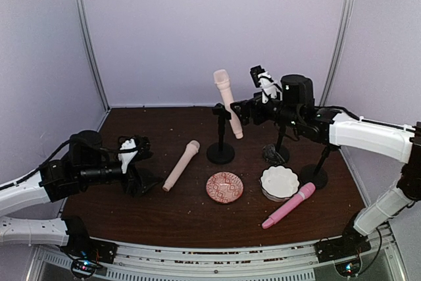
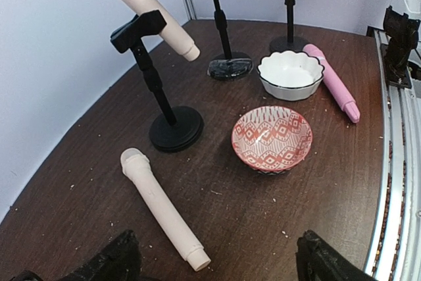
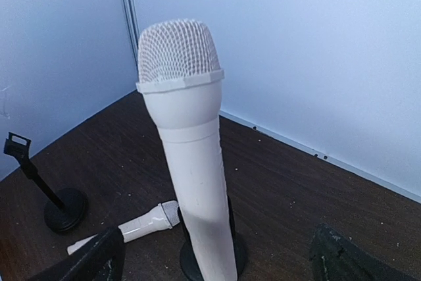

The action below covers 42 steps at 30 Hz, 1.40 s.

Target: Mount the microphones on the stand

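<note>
Pale peach-cream plastic, the slim microphone with the rounded head (image 1: pixel 227 100) stands tilted, head up, against the clip of the black round-based stand (image 1: pixel 220 144) just behind the red-patterned ceramic bowl (image 1: pixel 224 187). Whether it is seated in the clip cannot be told.

Only the right wrist view shows the mesh of its head. There the right gripper (image 3: pixel 217 261) has its jaws spread wide on either side of the lower shaft, touching nothing. The top view does not settle that gap.

Only the left wrist view shows the left gripper (image 2: pixel 220 261) clearly. Its dark fingers (image 2: pixel 122 260) are well apart with brown wooden tabletop (image 2: pixel 79 182) and the lower end of the lying peach-cream microphone showing between them, on the near left of the bowl.

There are three microphones. One is on the stand, and a second peach-cream one (image 1: pixel 182 164) lies flat to the left of the bowl. A bright pink one (image 1: pixel 289 204) lies to its near right.

There are three black stands. The two empty ones (image 1: pixel 279 144) (image 1: pixel 316 169) are behind and to the right of the bowl.

There are two dishes, the bowl itself and a white scalloped bowl (image 1: pixel 279 183) just to its right. In the left wrist view the pink microphone lies just beside that white bowl.
</note>
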Each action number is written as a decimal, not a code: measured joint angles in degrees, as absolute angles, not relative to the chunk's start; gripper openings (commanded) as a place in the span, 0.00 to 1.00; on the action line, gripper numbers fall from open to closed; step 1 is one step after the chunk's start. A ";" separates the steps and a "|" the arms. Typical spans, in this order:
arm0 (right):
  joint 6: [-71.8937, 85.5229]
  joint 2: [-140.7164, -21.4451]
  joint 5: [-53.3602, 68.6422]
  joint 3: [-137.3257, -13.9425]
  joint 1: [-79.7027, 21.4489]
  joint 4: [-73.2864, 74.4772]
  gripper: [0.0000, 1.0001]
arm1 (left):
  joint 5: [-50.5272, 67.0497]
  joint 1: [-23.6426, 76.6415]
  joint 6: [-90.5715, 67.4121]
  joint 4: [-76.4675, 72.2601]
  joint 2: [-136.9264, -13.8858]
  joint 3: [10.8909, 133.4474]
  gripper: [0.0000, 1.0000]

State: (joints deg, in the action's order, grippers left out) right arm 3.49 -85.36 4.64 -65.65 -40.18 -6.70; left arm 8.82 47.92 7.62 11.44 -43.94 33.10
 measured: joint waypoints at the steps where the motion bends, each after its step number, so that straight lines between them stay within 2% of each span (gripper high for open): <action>1: 3.53 -83.79 4.67 -65.23 -40.25 -6.20 1.00 | 8.82 47.92 7.62 11.42 -44.01 33.10 0.84; 8: 6.22 -73.43 3.97 -64.12 -40.53 2.66 1.00 | 8.80 47.77 7.46 11.42 -45.39 33.17 0.83; 14: 4.56 -68.77 -6.26 -70.35 -39.94 15.11 1.00 | 7.99 47.66 7.07 11.42 -47.33 34.09 0.83; 22: 3.07 -70.83 -14.70 -80.07 -34.09 26.57 0.81 | 7.88 47.55 6.98 11.35 -47.33 34.17 0.83; 25: 4.58 -72.44 -16.82 -79.70 -33.76 28.80 0.78 | 7.88 47.55 6.98 11.40 -47.31 34.17 0.83; 31: 7.09 -65.87 -17.06 -64.31 -33.74 21.98 0.75 | 7.92 47.55 7.01 11.38 -46.81 34.17 0.83; 34: 7.55 -62.61 -17.04 -56.18 -33.71 16.93 0.67 | 8.23 47.55 7.01 11.35 -46.87 34.17 0.83; 36: 7.55 -61.98 -17.02 -50.89 -33.71 10.79 0.64 | 8.60 47.55 7.01 11.31 -47.07 34.17 0.83; 42: 5.98 -63.53 -17.04 -41.36 -33.21 -4.12 0.62 | 9.21 47.55 7.01 11.27 -47.70 34.17 0.83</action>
State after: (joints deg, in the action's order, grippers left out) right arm 5.98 -63.53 -17.04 -41.36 -33.21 -4.12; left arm 9.21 47.55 7.01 11.27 -47.70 34.17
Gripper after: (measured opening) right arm 0.633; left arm 0.833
